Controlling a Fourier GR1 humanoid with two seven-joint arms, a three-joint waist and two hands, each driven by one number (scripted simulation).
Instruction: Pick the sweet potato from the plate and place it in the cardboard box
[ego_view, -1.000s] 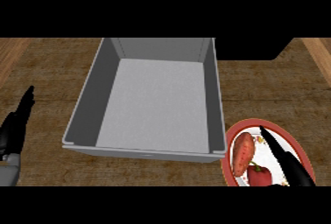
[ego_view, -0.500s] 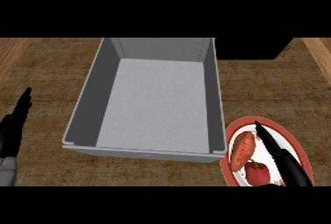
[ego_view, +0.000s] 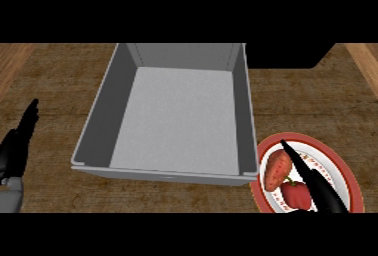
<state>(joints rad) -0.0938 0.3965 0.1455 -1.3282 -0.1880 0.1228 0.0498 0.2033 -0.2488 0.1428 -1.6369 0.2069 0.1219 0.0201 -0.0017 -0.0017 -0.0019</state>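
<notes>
Surface: wooden counter (ego_view: 317, 107), brown and grained, filled the head view; a black block (ego_view: 284, 55) sat at the far right edge, just beyond the box's far right corner.

Box: grey box (ego_view: 111, 122), the task's cardboard box by its place though it looked grey, stood at the middle of the counter, open at the top, long axis running near to far. Nothing lay inside it.

Plate: red-rimmed plate (ego_view: 347, 172) lay at the near right, its left rim just beside the box's near right corner.

Sweet potato: sweet potato (ego_view: 277, 169) lay on the left part of the plate, reddish-orange, lengthwise near to far, not lifted.

Other food: red pepper (ego_view: 297, 195) sat on the plate just near of the sweet potato, touching or almost touching it.

Right hand: right hand (ego_view: 314, 182) came in from the near right over the plate, fingers straight and pointing far-left, tip just beside the sweet potato's right side. It had hold of nothing; whether it touched the sweet potato could not be told.

Left hand: left hand (ego_view: 18, 145) rested at the near left edge, well apart from the box, fingers straight and up, holding nothing.

Progress: judged early. The reach to the plate looked nearly made; grasping, lifting, carrying left over the box wall and releasing inside were all left.
</notes>
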